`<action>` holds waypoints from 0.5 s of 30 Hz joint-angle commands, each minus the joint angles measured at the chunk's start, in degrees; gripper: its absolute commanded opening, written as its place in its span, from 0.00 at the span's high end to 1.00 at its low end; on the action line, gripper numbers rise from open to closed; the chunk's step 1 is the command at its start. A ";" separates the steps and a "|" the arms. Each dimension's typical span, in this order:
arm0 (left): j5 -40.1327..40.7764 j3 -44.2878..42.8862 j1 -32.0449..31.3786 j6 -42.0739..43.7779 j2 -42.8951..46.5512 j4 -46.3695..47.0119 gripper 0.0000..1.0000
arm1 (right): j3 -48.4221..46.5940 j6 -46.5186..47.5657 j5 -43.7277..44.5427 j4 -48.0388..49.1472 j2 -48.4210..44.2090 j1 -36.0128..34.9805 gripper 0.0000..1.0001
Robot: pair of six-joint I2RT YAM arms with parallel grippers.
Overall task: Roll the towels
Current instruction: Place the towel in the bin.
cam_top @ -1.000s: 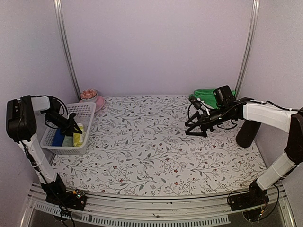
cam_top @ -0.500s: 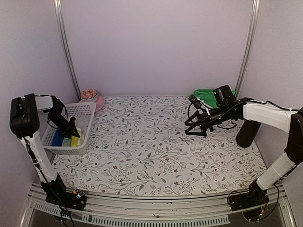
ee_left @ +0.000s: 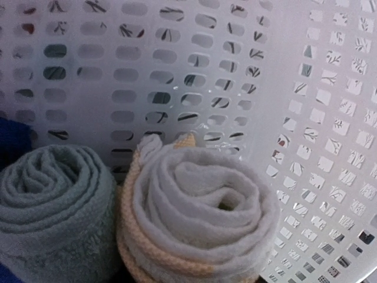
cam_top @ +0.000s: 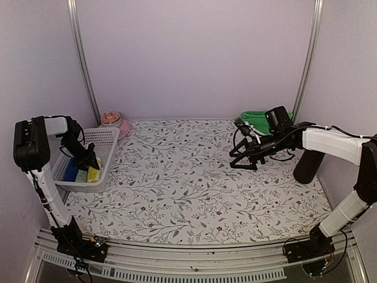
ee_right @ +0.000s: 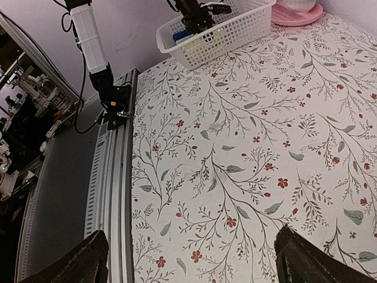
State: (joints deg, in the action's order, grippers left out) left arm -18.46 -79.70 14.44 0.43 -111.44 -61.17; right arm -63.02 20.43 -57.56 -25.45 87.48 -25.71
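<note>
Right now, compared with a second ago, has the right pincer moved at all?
No. The right pincer is at the same spot as before, open above the tablecloth, just left of and nearer than the green towel.

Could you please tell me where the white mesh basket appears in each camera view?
Top external: white mesh basket at the table's far left edge, beside the pink bowl.
Left wrist: the basket's wall fills the frame, seen from inside.
Right wrist: top centre.
Shared landmark: the floral tablecloth, visible through the mesh in the left wrist view.
</note>
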 commanded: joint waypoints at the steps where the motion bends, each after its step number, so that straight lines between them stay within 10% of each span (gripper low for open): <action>1: 2.23 -2.20 -1.38 0.18 0.17 -0.63 0.66 | 0.71 -0.03 -0.75 0.84 -1.31 -0.47 0.01; 15: 1.97 -3.55 -2.49 0.77 0.33 -2.28 0.69 | 0.45 0.14 -0.05 1.02 -1.35 -1.53 0.01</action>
State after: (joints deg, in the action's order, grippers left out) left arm -15.73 -83.11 12.95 0.51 -111.44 -62.30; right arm -63.02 20.43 -57.56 -25.39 87.48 -26.89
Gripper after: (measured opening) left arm 0.358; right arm 0.989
